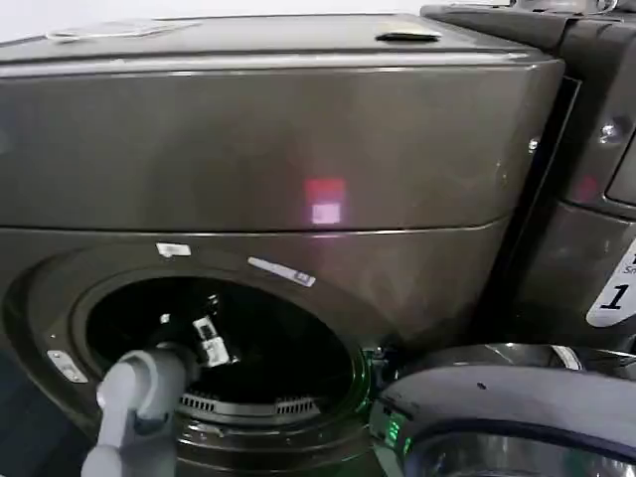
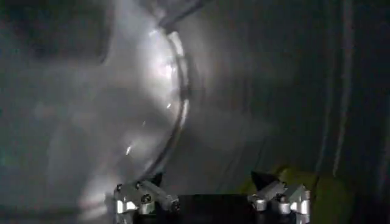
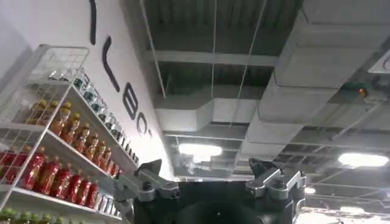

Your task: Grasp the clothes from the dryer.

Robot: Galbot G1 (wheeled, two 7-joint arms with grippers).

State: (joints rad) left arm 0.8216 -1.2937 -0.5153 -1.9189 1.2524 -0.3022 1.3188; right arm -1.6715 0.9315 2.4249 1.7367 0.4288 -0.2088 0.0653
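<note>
- Currently the left arm (image 1: 139, 397) reaches through the round mouth of the dryer (image 1: 278, 169); its far end sits inside the dark drum, so the head view gives little on the gripper itself.
- Left gripper (image 2: 213, 195), wrist view: both fingers stand spread apart with a dark gap between them and nothing in it. Released, not grasping.
- Clothes (image 2: 326, 195): a yellow-green patch low in the drum, just beyond and to one side of the finger (image 2: 283, 196) nearest it. Whether cloth and finger touch, cannot tell.
- Drum wall (image 2: 122, 122) shows a bright curved metal rim (image 2: 180, 109) ahead of the gripper.
- Dryer door (image 1: 517, 407) hangs open at the robot's right, below the white "1" sticker (image 1: 614, 296). Pink light (image 1: 324, 201) glows on the front panel.
- Right gripper (image 3: 210, 182) is parked, pointing up at a ceiling and a wall shelf of bottles (image 3: 55, 158); fingers apart, empty.
- Judgement: step in hand is the final approach to the cloth; grasp not yet made.
- To do it well: shift the left gripper sideways until the cloth lies between the fingers, then go lower so both tips bracket a fold, not the bare drum floor.
- Close only once cloth fills the gap; soft fabric slips from a shallow pinch.
- Keep the forearm clear of the mouth's rim while shifting.
</note>
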